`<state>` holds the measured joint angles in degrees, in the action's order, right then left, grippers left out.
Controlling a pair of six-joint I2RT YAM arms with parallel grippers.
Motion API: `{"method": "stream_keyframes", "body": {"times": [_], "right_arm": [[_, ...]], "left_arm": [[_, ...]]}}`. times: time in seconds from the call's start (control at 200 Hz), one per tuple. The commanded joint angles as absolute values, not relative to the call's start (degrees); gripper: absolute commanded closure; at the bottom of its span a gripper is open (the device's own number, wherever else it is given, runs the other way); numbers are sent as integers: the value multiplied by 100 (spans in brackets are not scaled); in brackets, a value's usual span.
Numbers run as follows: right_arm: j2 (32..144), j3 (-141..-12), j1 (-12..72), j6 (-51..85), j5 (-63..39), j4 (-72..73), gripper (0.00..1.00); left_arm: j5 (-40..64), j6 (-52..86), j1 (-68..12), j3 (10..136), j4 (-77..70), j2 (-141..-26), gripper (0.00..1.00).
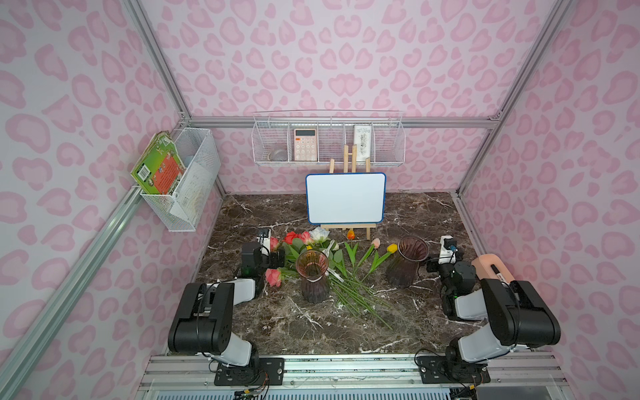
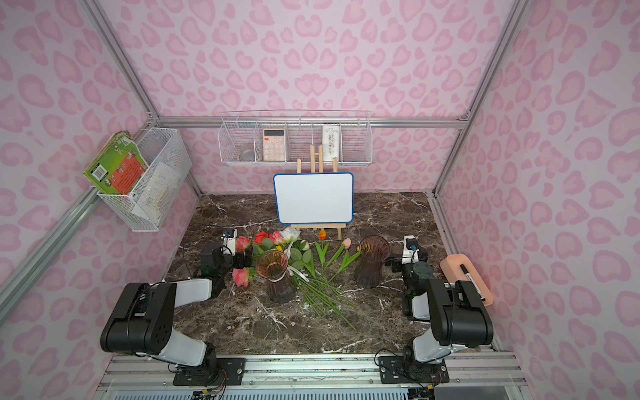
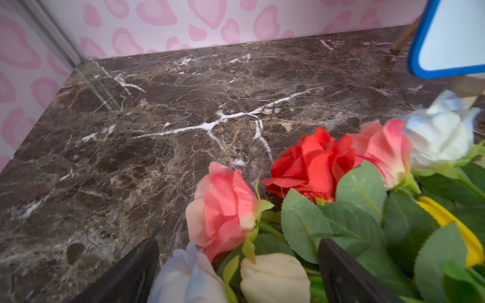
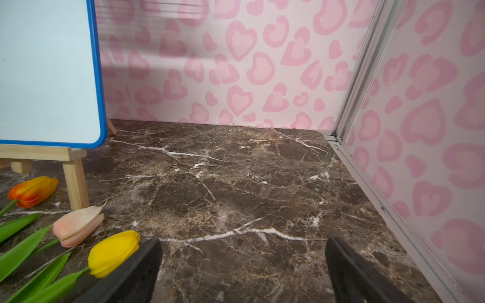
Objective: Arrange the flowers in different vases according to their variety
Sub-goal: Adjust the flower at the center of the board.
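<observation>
Between left pincer (image 3: 238, 244), spread wide: pale flowers (image 3: 274, 278), ungripped | right pincer (image 4: 244, 240) spread wide, empty, beside yellow tulip (image 4: 114, 253).

**A:** What sort of place is this?

**B:** A robot test cell in a lab, dressed up to look homely. An aluminium frame (image 1: 450, 123) carries flat wall panels (image 1: 346, 52) printed with pink hearts, so it is a booth rather than a room.

**A:** And the robots?

**B:** The left arm (image 1: 204, 322) and the right arm (image 1: 519, 315) are bolted to a metal rail (image 1: 346, 372) along the front of a marble-patterned bench (image 1: 284, 318), with cables showing.

**A:** The homely part?

**B:** White wire baskets hang on the frame. The back basket (image 1: 388, 145) holds a calculator (image 1: 305, 144), and the side basket (image 1: 194, 194) holds a book (image 1: 157, 166). A blank whiteboard (image 1: 345, 198) stands on a small wooden easel (image 1: 353, 157).
</observation>
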<state>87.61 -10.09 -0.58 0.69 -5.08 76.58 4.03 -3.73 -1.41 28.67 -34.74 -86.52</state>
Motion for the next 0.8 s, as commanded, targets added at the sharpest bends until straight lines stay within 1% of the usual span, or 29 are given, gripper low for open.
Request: {"method": "stream_keyframes", "body": {"times": [0.0,0.065,0.115,0.25,0.4,0.52,0.54,0.6,0.705,0.795], "right_arm": [[8201,-998,180,-199,-28,7427,1],[7675,-1121,359,-393,166,6723,1],[7341,-1171,501,-511,264,6383,1],[6576,-1218,794,-471,563,5790,1],[5881,-1573,826,-113,636,4784,1],[5656,-1836,817,-113,636,4129,1],[5625,-1896,817,353,863,4000,1],[5552,-2121,813,701,1147,3480,1],[5384,-2490,782,1018,1310,2637,1],[5129,-2661,768,1199,1357,2164,1]], "left_arm": [[363,-480,-183,3598,-2088,-8404,1],[162,-422,-176,4285,-852,-8361,1],[211,-382,-191,4519,-487,-8296,1],[436,-200,-355,4186,-823,-7745,1],[460,-23,-604,4092,-576,-7055,1],[428,138,-928,4030,-525,-6558,1],[443,161,-969,4032,-504,-6495,1],[557,198,-1087,4022,-479,-6293,1],[401,588,-1293,4030,-324,-5881,1],[514,814,-1349,3997,-250,-5465,1]]}}
